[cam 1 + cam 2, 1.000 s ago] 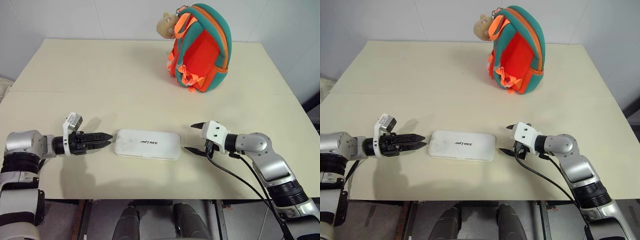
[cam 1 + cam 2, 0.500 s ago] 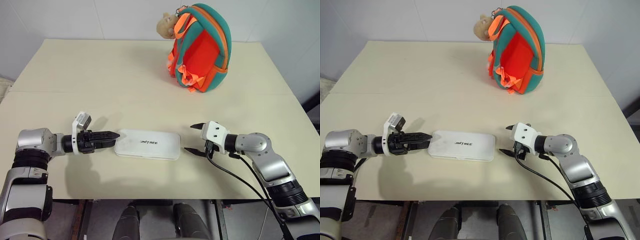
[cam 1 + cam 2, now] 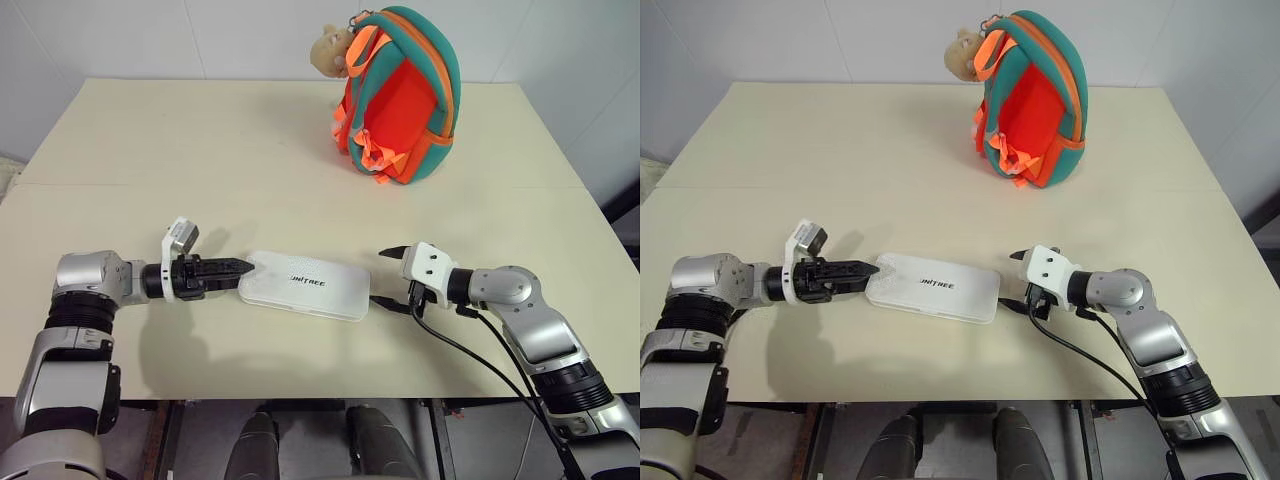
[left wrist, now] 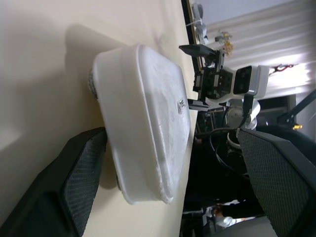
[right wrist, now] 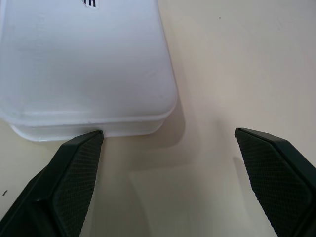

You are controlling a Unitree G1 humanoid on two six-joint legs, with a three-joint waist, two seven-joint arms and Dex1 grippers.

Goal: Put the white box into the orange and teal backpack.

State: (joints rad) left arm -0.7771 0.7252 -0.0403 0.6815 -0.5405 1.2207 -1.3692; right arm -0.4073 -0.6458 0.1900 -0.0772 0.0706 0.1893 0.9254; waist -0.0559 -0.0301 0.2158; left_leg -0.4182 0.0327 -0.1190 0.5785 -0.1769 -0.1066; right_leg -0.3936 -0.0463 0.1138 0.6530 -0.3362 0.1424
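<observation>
left gripper moved in, jaws wide around box end, skewing it; right gripper jaws wide, empty, at box's other end. backpack beyond box; box not yet lifted.

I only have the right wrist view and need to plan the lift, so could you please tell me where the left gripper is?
Observer: The left gripper is open at the opposite end of the white box, and that end sits between its jaws.
Operator: Thank you. Where is the backpack?
Observer: The orange and teal backpack stands upright near the far edge of the table, well beyond the box.
Operator: Is it open?
Observer: I cannot tell; its orange panel faces the robot.
</observation>
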